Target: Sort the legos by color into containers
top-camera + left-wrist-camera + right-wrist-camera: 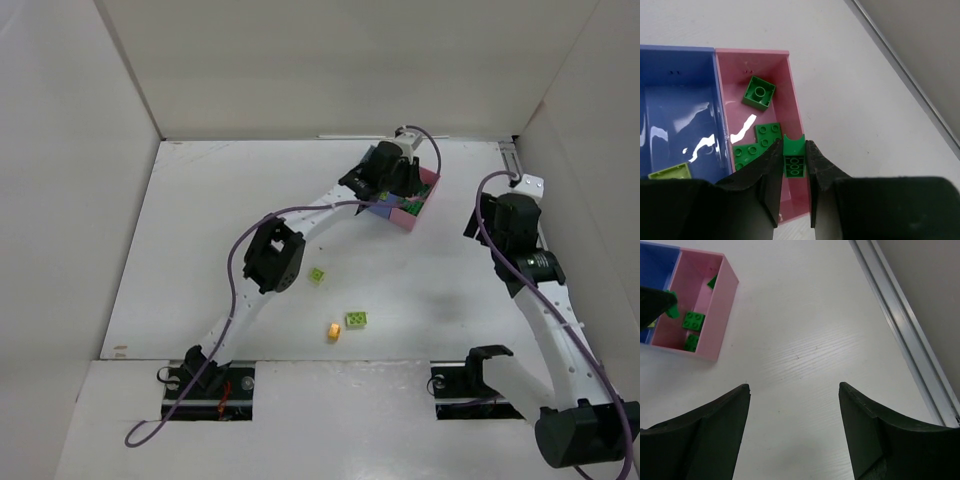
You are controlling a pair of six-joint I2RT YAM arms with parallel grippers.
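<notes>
My left gripper (793, 150) is shut on a dark green lego (794, 158), holding it just above the pink container (795, 95). Other dark green legos (759, 93) lie inside that container. A pale lime lego (670, 172) rests in the blue container (715, 90) beside it. In the top view the left gripper (396, 178) covers most of the containers (427, 196). Two lime legos (317, 275) (355, 320) and a yellow-orange one (334, 331) lie loose on the table. My right gripper (794, 390) hangs open and holds nothing, right of the pink container (722, 300).
White walls close in the table on the left, back and right. A metal rail (900, 325) runs along the right edge, close to the right arm (515, 225). Cables trail from both arms.
</notes>
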